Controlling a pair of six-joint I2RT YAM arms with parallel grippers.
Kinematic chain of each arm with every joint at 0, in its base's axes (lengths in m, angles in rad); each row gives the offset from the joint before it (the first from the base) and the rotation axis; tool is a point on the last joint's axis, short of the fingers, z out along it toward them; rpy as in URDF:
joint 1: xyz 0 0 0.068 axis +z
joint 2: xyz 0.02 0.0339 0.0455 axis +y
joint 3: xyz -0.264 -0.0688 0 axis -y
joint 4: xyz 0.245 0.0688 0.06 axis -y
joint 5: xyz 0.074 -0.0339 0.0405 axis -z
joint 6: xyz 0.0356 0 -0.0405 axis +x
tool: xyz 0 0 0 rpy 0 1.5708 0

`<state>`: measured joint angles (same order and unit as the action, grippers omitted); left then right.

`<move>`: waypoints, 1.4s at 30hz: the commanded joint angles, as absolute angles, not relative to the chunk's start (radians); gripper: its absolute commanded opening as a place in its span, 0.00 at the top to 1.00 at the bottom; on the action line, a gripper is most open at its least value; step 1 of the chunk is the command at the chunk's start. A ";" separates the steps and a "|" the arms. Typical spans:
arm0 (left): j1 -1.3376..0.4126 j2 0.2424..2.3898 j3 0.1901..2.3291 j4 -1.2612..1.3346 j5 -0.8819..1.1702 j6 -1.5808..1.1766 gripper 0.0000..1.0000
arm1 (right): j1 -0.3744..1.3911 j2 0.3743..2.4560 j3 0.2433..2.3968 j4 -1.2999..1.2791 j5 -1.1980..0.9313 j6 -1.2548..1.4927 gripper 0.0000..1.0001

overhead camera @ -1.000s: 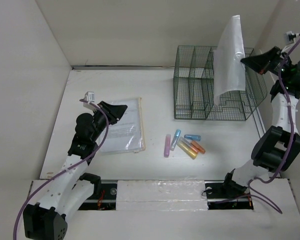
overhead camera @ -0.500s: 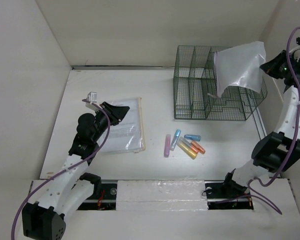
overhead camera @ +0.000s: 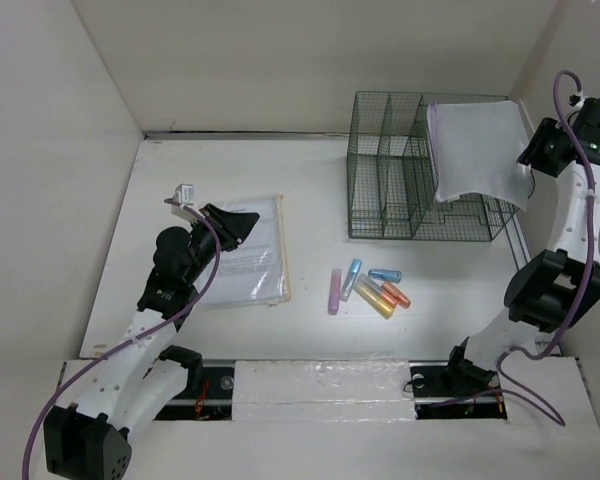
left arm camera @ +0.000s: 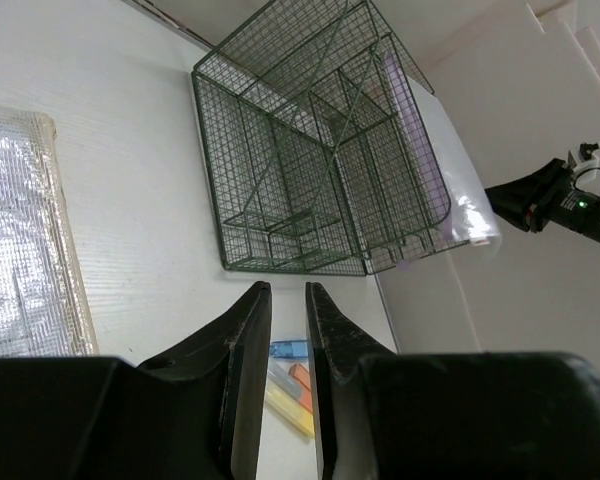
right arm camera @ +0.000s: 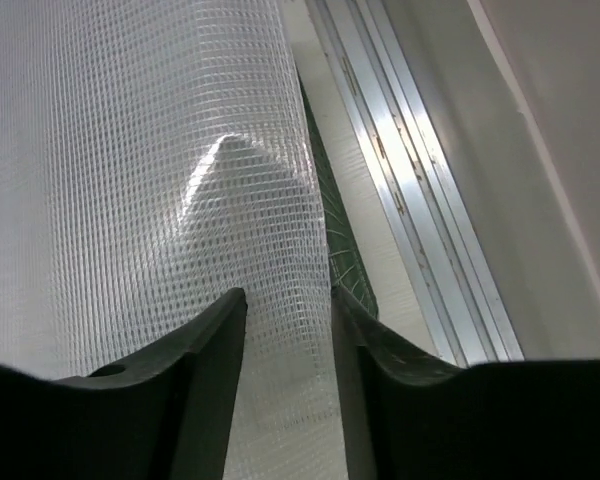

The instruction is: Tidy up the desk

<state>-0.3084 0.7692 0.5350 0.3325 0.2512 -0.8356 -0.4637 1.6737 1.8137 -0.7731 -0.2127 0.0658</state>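
White walls close in a white desk [overhead camera: 310, 190] that spreads under everything here, from the arm bases to the back wall. It looks smooth, matte and rigid. It is not something to lift, and I'd guess flat things slide on it easily and are hard to pinch up from it.

At the left, the left gripper [overhead camera: 246, 220] hovers over a folder [overhead camera: 255, 262] lying flat on the desk. Its jaws are only a narrow slit apart and hold nothing. The folder looks thin, light and floppy, so the near or right edge seems the place to take it, perhaps after nudging it to lift a lip.

In the middle a small cluster of markers [overhead camera: 368, 287] lies loose. They are light and probably roll, so each is best pinched across its barrel.

Behind them stands a green wire rack [overhead camera: 385, 170]. A translucent mesh pouch [overhead camera: 477, 150] is draped over the rack's right compartments, sagging limply over the wire.

At the far right, the right gripper [overhead camera: 532, 158] sits at the pouch's edge. Its jaws stand apart with the mesh between them, not pinched as far as I can see.
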 commanded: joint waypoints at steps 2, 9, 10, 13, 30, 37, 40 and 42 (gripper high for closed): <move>-0.314 0.741 0.523 0.377 0.247 -0.834 0.84 | -0.414 1.723 1.904 -0.807 -0.101 0.046 0.49; -0.324 0.736 0.515 0.376 0.242 -0.834 0.84 | -0.338 1.784 2.020 -0.824 0.038 0.026 0.33; -0.324 0.738 0.515 0.377 0.242 -0.834 0.84 | -0.325 1.787 2.043 -0.827 0.082 0.025 0.32; -0.324 0.736 0.518 0.371 0.242 -0.831 0.84 | -0.313 1.776 2.063 -0.839 0.133 0.029 0.30; -0.324 0.716 0.554 0.328 0.238 -0.818 0.82 | -0.198 1.425 1.574 -0.532 -0.063 0.109 1.00; -0.324 0.716 0.535 0.345 0.238 -0.822 0.82 | -0.209 1.407 1.382 -0.462 -0.083 0.127 1.00; -0.324 0.716 0.529 0.344 0.241 -0.822 0.82 | -0.253 1.355 1.323 -0.451 -0.013 0.130 1.00; -0.324 0.716 0.525 0.345 0.239 -0.822 0.82 | -0.262 1.306 1.304 -0.421 0.030 0.130 1.00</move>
